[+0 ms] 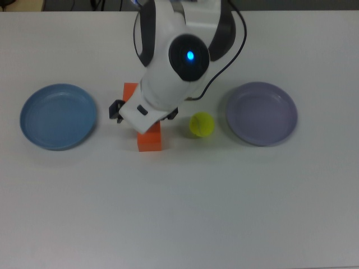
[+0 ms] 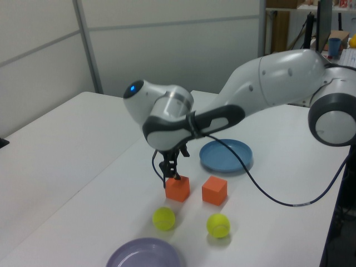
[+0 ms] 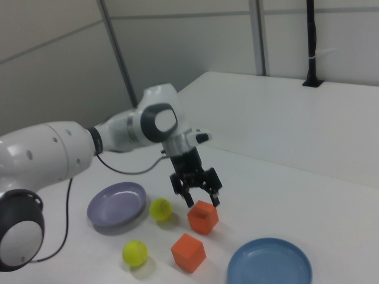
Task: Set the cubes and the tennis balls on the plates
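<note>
right view shows the gripper [image 3: 199, 198] most clearly: its two dark fingers are spread apart, pointing down, with the tips just above the top face of the far orange cube [image 3: 203, 217], one finger [image 3: 214, 197] toward each side of it. whether the tips touch the cube i cannot tell. nothing is pinched between them.

in the left view the gripper [image 2: 172, 172] hangs from the white arm [image 2: 261, 83] right over that same cube [image 2: 177, 188], which sits on the white table [image 2: 83, 167]. the second orange cube [image 2: 214, 190] stands just beside it toward the left view's right, apart from it. two tennis balls lie nearer the camera, one [image 2: 164, 218] in front of the first cube and one [image 2: 218, 226] in front of the second. the light blue plate [image 2: 226, 155] lies beyond the cubes, partly behind the arm, with nothing on it. the lavender plate [image 2: 144, 255] shows at the bottom edge, also bare.

from the top view the arm [image 1: 179, 56] covers most of the far cube [image 1: 129, 89] and hides one ball entirely. the near cube [image 1: 149, 139] peeks out below the wrist, one tennis ball [image 1: 202, 124] lies between it and the lavender plate [image 1: 261, 113], and the blue plate [image 1: 58, 116] sits well apart at the top view's left.
</note>
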